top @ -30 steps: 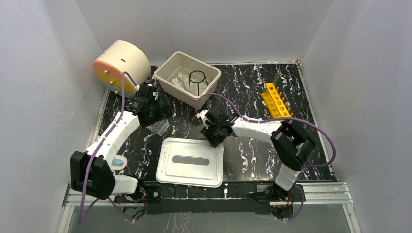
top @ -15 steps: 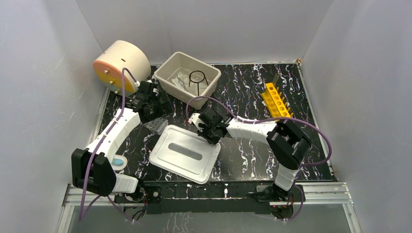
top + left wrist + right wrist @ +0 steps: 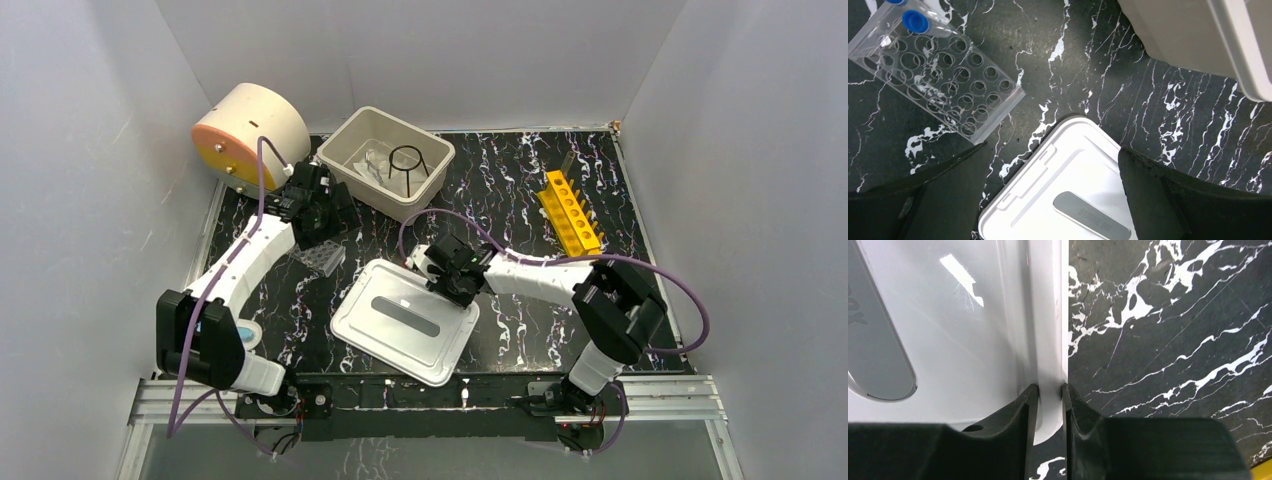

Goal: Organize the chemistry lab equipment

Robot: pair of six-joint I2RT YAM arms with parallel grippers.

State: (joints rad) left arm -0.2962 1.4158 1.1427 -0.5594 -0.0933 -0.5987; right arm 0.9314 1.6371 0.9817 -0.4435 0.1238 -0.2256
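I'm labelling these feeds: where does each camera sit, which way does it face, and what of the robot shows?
Top: above and behind the arms, looking down at the table; both arms show.
Left wrist: on the left arm, looking down at a clear rack, the lid and the bin; open left claw frames the bottom.
Right wrist: on the right arm, looking along the lid's rim; right claw pinches it.
Shared: all three show the lid.

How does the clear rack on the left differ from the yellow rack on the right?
The clear rack is see-through with several rows of holes; the yellow rack is opaque and shows one row. The clear rack holds blue-capped vials at one corner; no caps show in the yellow rack. Both rest on the black table.
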